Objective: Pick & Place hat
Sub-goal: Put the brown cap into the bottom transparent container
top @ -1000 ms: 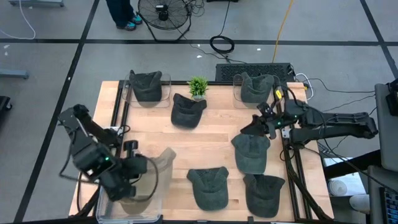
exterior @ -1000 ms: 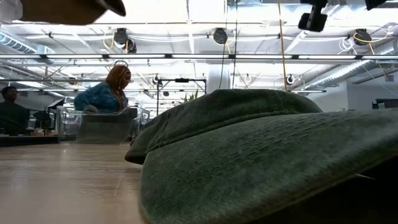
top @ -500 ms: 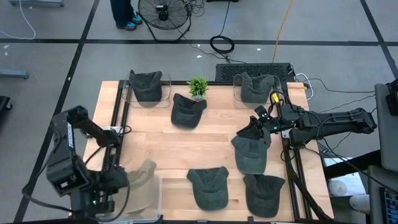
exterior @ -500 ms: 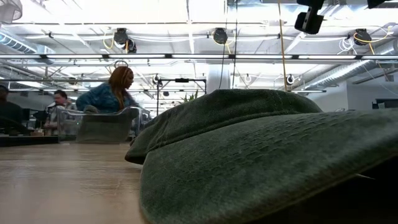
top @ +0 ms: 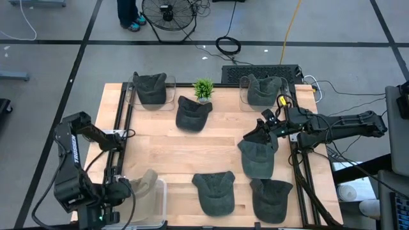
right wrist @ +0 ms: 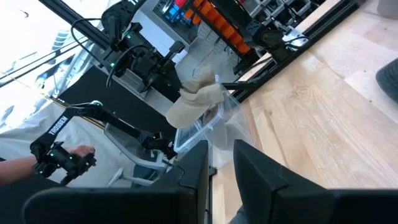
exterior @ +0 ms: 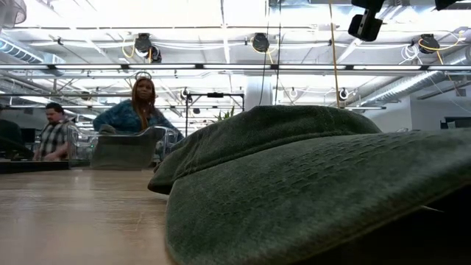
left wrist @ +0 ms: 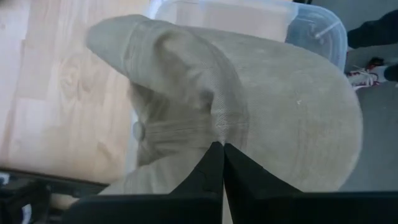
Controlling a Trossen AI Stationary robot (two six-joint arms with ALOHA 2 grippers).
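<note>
From above: left gripper (top: 123, 190) low at the near-left corner of the pale wooden table (top: 211, 144), clamped on a limp tan fabric cap (top: 142, 183) that hangs over the rim of a clear plastic bin (top: 161, 198), likely so a release drops it straight inside. Right gripper (top: 263, 133) at the far edge of a dark green cap (top: 257, 157) on the table's right side, seemingly poised to take it once the tan one is stowed; fingers parted, nothing held. More dark green caps lying loose across the boards, two of them sitting in clear holders along the far edge, beside a small green potted plant (top: 204, 88)

From table height: view mostly blocked by the brim of a dark green cap (exterior: 324, 199) close to the lens; a clear container (exterior: 125, 151) visible farther back; people (exterior: 136, 110) in the room behind, none reaching in. Neither claw clearly shown here

From the left wrist: dark fingers (left wrist: 214, 171) pinched tight together on the tan cap's (left wrist: 249, 112) crown fabric, brim pointing right, clear bin rim (left wrist: 311, 22) just beyond, so the hold looks secure enough for lowering

From the right wrist: own fingers (right wrist: 193, 171) spread with open space between them above bare wood; across the table the tan cap (right wrist: 196, 99) dangling at the clear bin (right wrist: 208, 124)
</note>
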